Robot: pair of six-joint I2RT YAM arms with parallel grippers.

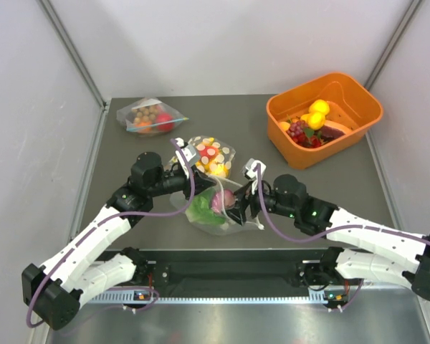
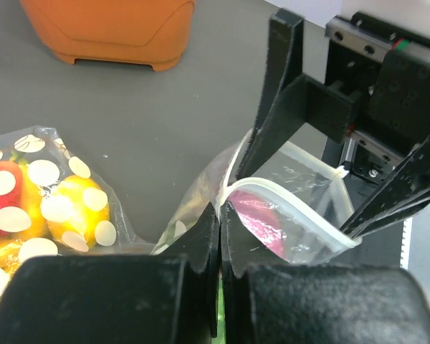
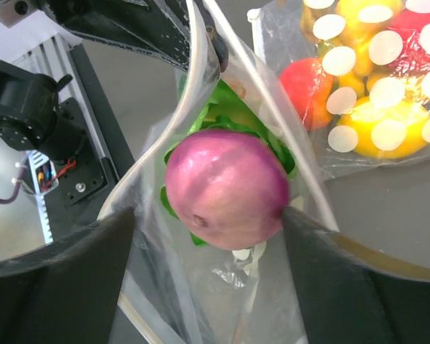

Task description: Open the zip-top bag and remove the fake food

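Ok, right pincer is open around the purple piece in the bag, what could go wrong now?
Film of the zip-top bag lies against the purple onion, so the right pincer may pinch plastic too and drag the bag. The left pincer grips only the thin rim; a tug could slip it free.

A dark grey table (image 1: 129, 165) carries four things. An orange bin (image 1: 330, 147) sits at its far right corner, set at an angle to the edges. A plain, undotted clear bag (image 1: 149, 116) lies at the far left. Near the centre lies a dotted bag (image 1: 211, 156) showing yellow and red. Just beside it, nearer the front edge, the zip-top bag (image 1: 222, 218) sags onto the table.
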